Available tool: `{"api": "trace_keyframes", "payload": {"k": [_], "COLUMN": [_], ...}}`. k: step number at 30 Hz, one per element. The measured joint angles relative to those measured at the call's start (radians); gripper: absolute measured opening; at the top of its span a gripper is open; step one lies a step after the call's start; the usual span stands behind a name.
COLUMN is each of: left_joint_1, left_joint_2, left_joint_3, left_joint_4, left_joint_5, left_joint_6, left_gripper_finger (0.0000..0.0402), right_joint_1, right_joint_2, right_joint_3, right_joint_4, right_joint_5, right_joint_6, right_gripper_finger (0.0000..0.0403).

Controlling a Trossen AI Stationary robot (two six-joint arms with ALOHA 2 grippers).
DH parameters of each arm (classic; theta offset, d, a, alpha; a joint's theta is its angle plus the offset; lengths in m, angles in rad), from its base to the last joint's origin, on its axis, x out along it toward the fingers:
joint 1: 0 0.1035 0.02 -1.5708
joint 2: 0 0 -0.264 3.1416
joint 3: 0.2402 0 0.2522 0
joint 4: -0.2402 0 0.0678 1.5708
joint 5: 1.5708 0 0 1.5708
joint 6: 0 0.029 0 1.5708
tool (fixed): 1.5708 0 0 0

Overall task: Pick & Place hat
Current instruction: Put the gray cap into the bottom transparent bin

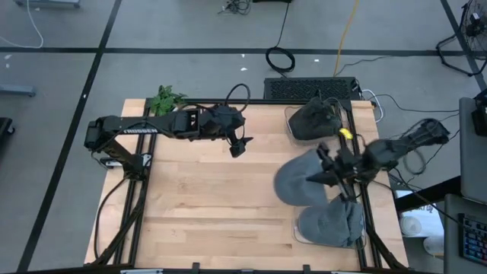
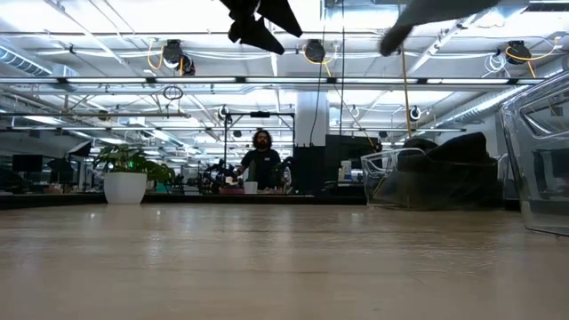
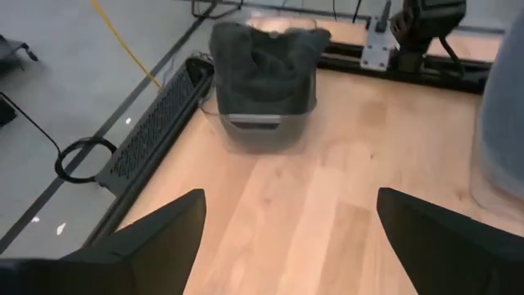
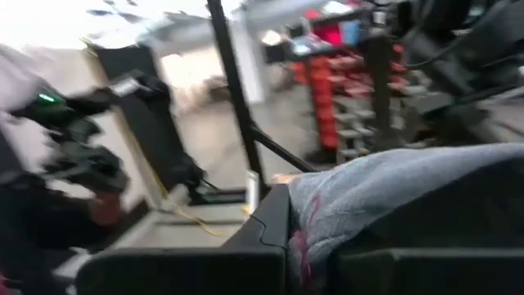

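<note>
Right now the right gripper (image 1: pixel 326 172) holds its jaws clamped on the grey hat (image 1: pixel 300 181) near the counter's (image 1: pixel 205 205) right edge. Lift it clear of the bin (image 1: pixel 331 224) before swinging across; the left gripper (image 1: pixel 239 146), jaws wide and empty, sits near the far edge.

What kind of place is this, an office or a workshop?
Probably an open robotics lab or workshop. Two robot arms are mounted on a wooden table, cables trail across the bare floor, and behind it a big hall has ceiling lights, desks, a potted plant and a person.
</note>
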Motion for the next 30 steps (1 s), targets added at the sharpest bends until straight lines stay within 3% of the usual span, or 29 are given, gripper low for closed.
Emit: {"api": "trace_keyframes", "payload": {"k": [5, 8, 12, 16, 19, 23, 30], "left_joint_1": [0.004, 0.003, 0.004, 0.004, 0.006, 0.010, 0.010], "left_joint_2": [0.000, 0.000, 0.000, 0.000, 0.000, 0.000, 0.000], "left_joint_3": [0.000, 0.000, 0.000, 0.000, 0.000, 0.000, 0.000], "left_joint_4": [0.043, 0.058, 0.056, 0.055, 0.056, 0.056, 0.056], "left_joint_5": [0.060, 0.124, 0.136, 0.136, 0.136, 0.136, 0.136], "left_joint_6": [0.059, 0.078, 0.081, 0.099, 0.101, 0.096, 0.095], "left_gripper_finger": [0.0376, 0.0376, 0.0377, 0.0376, 0.0373, 0.0370, 0.0376], "right_joint_1": [0.237, 0.375, 0.558, 0.728, 0.831, 0.917, 0.941], "right_joint_2": [0.030, 0.107, 0.230, 0.324, 0.361, 0.392, 0.445], "right_joint_3": [0.183, 0.315, 0.463, 0.511, 0.509, 0.498, 0.462], "right_joint_4": [-0.271, -0.375, -0.518, -0.521, -0.540, -0.541, -0.541], "right_joint_5": [0.349, 0.507, 0.732, 0.978, 1.159, 1.241, 1.230], "right_joint_6": [-0.061, -0.080, -0.037, 0.029, 0.169, 0.376, 0.666], "right_gripper_finger": [0.0001, 0.0001, 0.0001, 0.0000, 0.0000, 0.0000, 0.0000]}}
